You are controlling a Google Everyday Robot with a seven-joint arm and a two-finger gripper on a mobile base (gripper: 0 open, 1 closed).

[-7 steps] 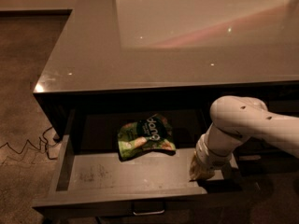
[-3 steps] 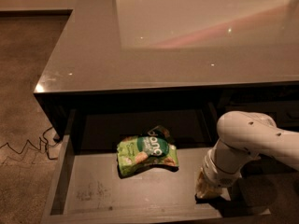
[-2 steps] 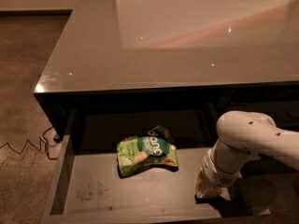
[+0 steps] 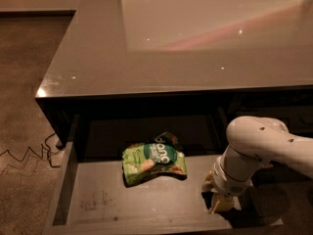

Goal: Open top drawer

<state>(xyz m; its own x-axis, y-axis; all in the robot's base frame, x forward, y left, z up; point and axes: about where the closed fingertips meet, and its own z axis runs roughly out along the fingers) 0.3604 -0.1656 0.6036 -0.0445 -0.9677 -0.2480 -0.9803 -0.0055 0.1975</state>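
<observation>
At five o'clock, my gripper [image 4: 222,203] on its white arm sat low at the right end of the wide, dark grey-brown top drawer [image 4: 122,207], which stood pulled out. It was spread. At the drawer's centre lay a crumpled green snack bag [image 4: 154,161], its white lettering unreadable. Beyond, at twelve o'clock, stretched the glossy grey countertop [image 4: 98,58].

Green snack bag [image 4: 154,161]: white lettering, not legible. Gripper [image 4: 221,204] inside top drawer [image 4: 122,204], right front.
</observation>
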